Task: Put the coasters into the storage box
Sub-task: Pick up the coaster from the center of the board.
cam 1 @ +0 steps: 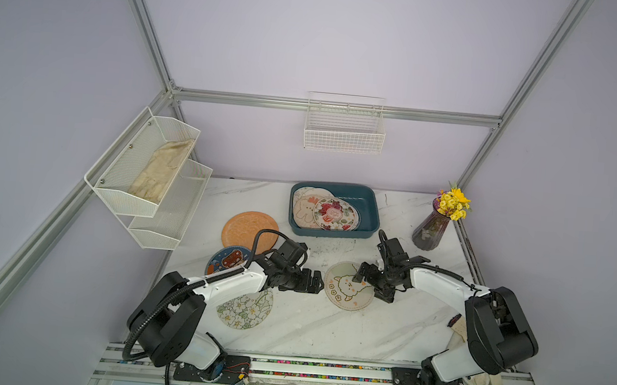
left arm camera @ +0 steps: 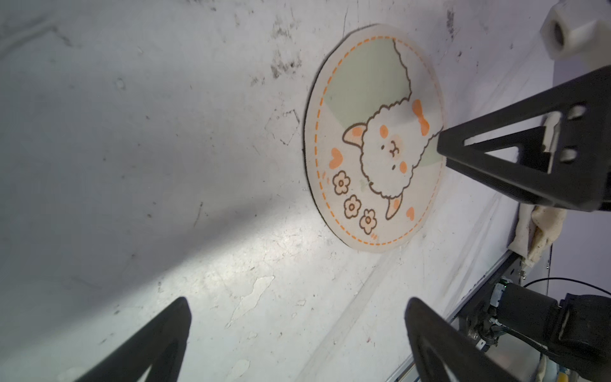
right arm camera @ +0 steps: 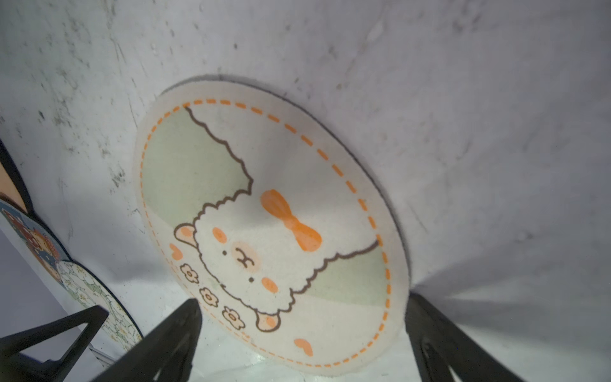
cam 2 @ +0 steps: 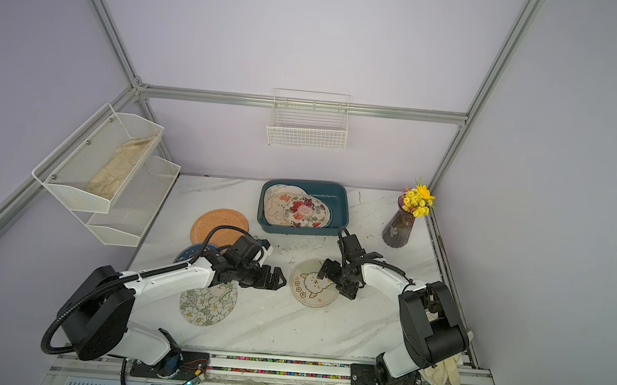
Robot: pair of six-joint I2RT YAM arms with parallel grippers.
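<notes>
Over the round cream lamb-print coaster (cam 1: 344,292) on the white marble table (cam 1: 307,324), the right gripper (cam 1: 372,286) stands spread wide, and the left gripper (cam 1: 318,282), just beside the coaster, also gapes empty.

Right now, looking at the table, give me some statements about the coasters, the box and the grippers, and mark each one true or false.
1. The storage box already holds coasters. True.
2. The sheep coaster lies inside the box. False: it lies on the table, outside the box.
3. The left gripper and the right gripper are both open and empty. True.
4. The orange coaster is stacked on the sheep coaster. False: it lies apart from it on the table.
5. The vase holds yellow flowers. True.
</notes>
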